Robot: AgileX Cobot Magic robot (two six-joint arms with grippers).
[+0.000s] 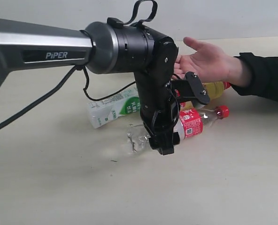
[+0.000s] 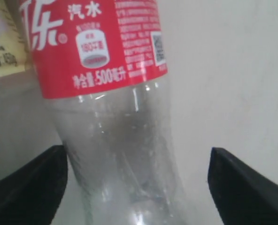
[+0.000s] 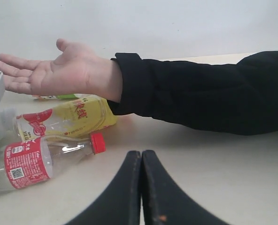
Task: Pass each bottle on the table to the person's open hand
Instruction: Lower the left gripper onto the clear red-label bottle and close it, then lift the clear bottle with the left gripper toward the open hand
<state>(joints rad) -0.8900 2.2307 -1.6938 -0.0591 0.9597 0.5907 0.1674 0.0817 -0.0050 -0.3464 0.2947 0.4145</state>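
Note:
The clear bottle (image 1: 191, 124) with red label and red cap lies on its side on the table (image 1: 59, 187). My left gripper (image 1: 162, 145) hangs over its clear lower body, open. In the left wrist view the bottle (image 2: 120, 140) lies between the two spread fingertips (image 2: 31, 187), with a gap on one side. The yellow bottle (image 1: 215, 88) lies behind it, under the person's open hand (image 1: 204, 61). A whitish bottle with green marks (image 1: 113, 110) lies to the left, partly behind my arm. My right gripper (image 3: 141, 154) is shut and empty, high over the table, out of the exterior view.
The person's black sleeve (image 1: 266, 77) runs in from the right along the table. In the right wrist view the hand (image 3: 59, 70) hovers palm up above the yellow bottle (image 3: 73, 117) and the clear bottle (image 3: 35, 161). A black cable (image 1: 35, 103) trails from my left arm.

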